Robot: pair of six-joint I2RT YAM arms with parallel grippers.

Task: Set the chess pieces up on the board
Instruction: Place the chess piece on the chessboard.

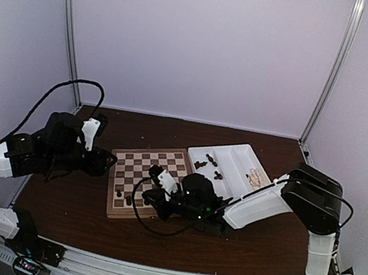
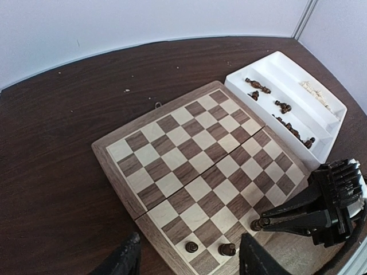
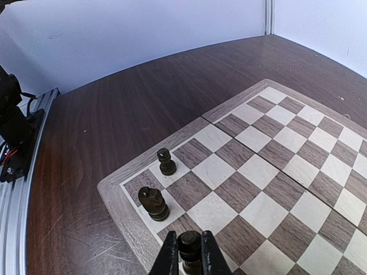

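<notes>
The board (image 1: 138, 165) lies in the middle of the table. Two dark chess pieces stand at its near left corner: a pawn (image 3: 167, 162) and a knight (image 3: 153, 203), the same pair seen in the left wrist view as the pawn (image 2: 191, 247) and the knight (image 2: 227, 250). My right gripper (image 3: 190, 247) is shut on a third dark piece (image 3: 190, 239), held upright low over the near edge row beside the knight. In the top view this gripper (image 1: 138, 198) reaches in from the right. My left gripper (image 2: 190, 235) hangs open and empty above the board's left corner.
A white compartmented tray (image 1: 233, 161) sits touching the board's right side. It holds several loose dark pieces (image 2: 293, 130) and some pale pieces (image 2: 316, 95). The right arm's black cable (image 1: 155, 228) loops over the table in front of the board. White walls enclose the table.
</notes>
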